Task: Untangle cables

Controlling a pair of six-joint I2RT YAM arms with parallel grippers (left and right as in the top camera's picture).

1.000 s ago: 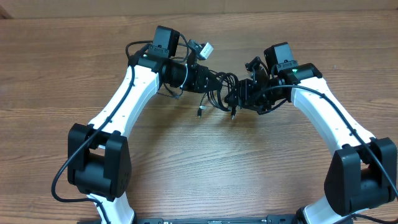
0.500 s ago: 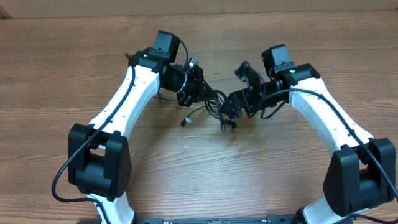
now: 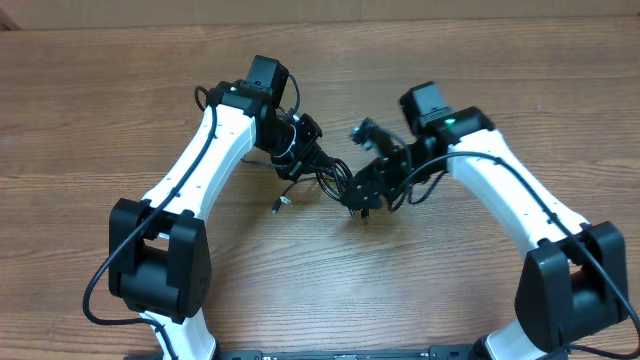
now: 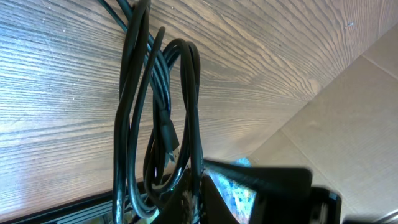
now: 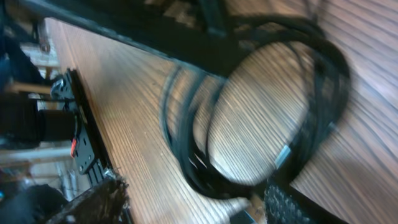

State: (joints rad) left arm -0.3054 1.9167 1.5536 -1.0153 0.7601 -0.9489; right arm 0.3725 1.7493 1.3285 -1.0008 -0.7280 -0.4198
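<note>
Between both arms, the cables (image 3: 330, 182) are hanging bunched; left gripper (image 3: 312, 152) at 10 o'clock is grasping them and right gripper (image 3: 368, 188) at 3 o'clock is still open, closing.

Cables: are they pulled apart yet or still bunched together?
Still bunched. The cables hang as one looped clump between the two arms, and the left wrist view shows several strands overlapping in coils.

We see a wood-grain desk (image 3: 330, 280) in brown tones, its boards running side to side in the overhead view. A tangle of thin black cables (image 3: 325, 178) hangs near its middle, one metal-tipped plug end (image 3: 277, 206) trailing down toward the surface.
</note>
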